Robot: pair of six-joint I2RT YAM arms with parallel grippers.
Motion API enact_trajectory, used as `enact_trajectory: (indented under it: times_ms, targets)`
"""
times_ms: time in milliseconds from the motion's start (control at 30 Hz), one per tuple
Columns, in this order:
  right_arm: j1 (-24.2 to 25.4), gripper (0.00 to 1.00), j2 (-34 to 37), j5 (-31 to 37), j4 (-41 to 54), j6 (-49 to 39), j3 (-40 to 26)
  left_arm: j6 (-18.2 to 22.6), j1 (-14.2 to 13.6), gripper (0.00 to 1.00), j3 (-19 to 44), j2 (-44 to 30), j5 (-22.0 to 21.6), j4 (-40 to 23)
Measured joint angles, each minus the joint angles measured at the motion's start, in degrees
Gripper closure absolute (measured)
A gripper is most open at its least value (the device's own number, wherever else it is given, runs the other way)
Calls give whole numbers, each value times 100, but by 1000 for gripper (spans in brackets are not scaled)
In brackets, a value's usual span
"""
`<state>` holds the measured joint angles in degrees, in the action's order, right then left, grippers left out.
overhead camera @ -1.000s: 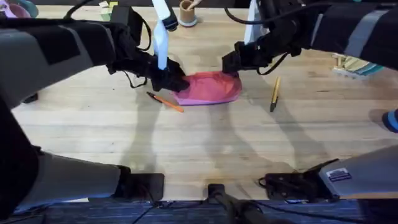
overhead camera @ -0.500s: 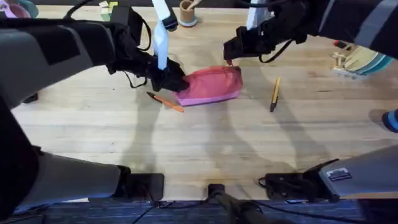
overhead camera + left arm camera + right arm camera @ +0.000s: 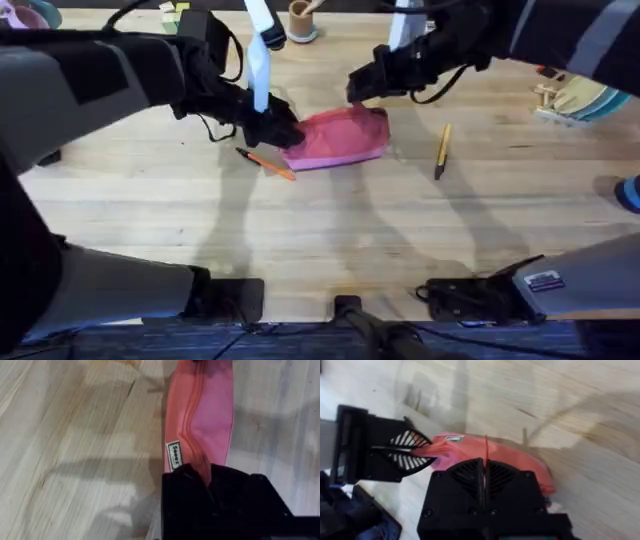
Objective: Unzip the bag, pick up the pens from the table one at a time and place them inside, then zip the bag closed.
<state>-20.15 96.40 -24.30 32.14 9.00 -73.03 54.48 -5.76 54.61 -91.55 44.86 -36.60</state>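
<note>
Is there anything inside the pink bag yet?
The inside is hidden: the pink bag lies with its fabric covering it. The orange pen and the yellow pen both lie outside on the table, one at each end of the bag.

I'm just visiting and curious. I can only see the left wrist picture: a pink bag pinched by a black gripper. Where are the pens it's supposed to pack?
Observer: The orange pen lies on the table, right beside the end of the bag that the left gripper pinches.
Visitor: And the other one?
Observer: The yellow pen lies apart from the bag, off its other end.
Visitor: Is the second arm doing anything?
Observer: The right gripper is shut on a thin pink cord coming from the bag.
</note>
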Motion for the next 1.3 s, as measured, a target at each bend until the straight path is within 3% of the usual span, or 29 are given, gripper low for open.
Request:
enact_trajectory:
  times_ms: [733,1300]
  targets:
    - [-1114,968,42,-203,-538,-348,0,-1,0,958,0,0,17,-46]
    - [-1295,968,579,-296,-1078,-303,-20,-1,8,958,0,-1,-132,-3]
